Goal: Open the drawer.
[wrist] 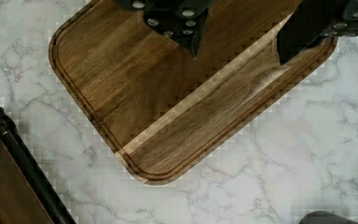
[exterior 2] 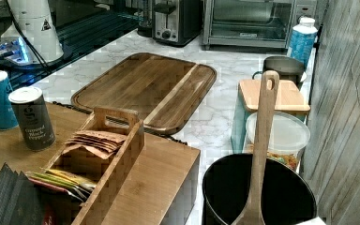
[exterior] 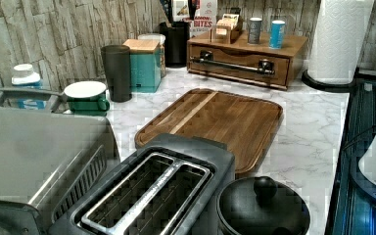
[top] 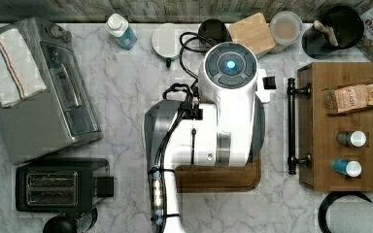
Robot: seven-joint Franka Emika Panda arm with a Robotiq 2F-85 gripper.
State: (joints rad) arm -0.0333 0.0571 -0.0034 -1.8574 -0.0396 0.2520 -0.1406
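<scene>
Above the wooden tray (wrist: 168, 93) in the middle of the marble counter (top: 121, 87) hangs the gripper (wrist: 237, 53), its two black fingers (wrist: 186, 28) spread apart and holding nothing. The drawer (exterior: 240, 62) sits shut in its wooden box (top: 349, 170) at the counter's edge on the top view's right. Its long black handle (top: 292, 126) faces the tray, well apart from the fingers. Two small cans (top: 352, 139) stand on the box.

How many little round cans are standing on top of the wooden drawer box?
2. A grey can and a blue can stand side by side on the drawer box, the grey one nearer the tea caddy. None seems hidden.
</scene>
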